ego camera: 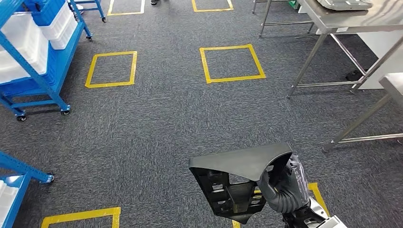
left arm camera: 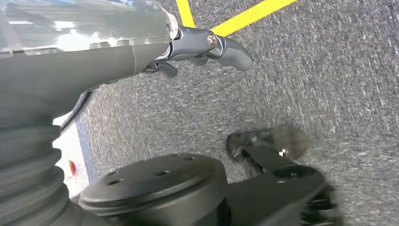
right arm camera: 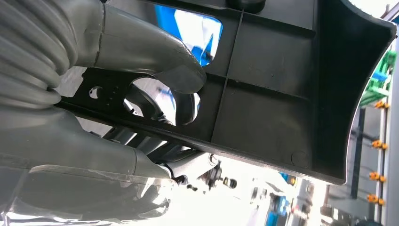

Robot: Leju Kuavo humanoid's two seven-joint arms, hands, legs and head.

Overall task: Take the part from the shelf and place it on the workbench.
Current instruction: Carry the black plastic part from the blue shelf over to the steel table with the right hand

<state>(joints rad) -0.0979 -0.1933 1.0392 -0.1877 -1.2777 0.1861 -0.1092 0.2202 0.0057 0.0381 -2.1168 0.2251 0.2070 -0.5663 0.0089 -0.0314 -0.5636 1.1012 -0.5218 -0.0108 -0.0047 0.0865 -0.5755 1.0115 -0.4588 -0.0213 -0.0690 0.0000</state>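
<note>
My right hand [ego camera: 285, 187] is clamped on the black part [ego camera: 237, 183]; left hand [left arm camera: 207, 47] hangs empty. Carrying step: next, reach the steel bench [ego camera: 342, 21] ahead.

Grey carpet [ego camera: 157, 123] with yellow taped squares [ego camera: 231, 63], blue racks [ego camera: 35, 71], steel tables [ego camera: 342, 28].

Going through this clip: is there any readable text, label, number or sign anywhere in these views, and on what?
None can be read. The dark plastic part held by the right hand shows no lettering; the yellow floor squares are plain tape; the white bins on the blue shelf cart carry no legible labels.
</note>
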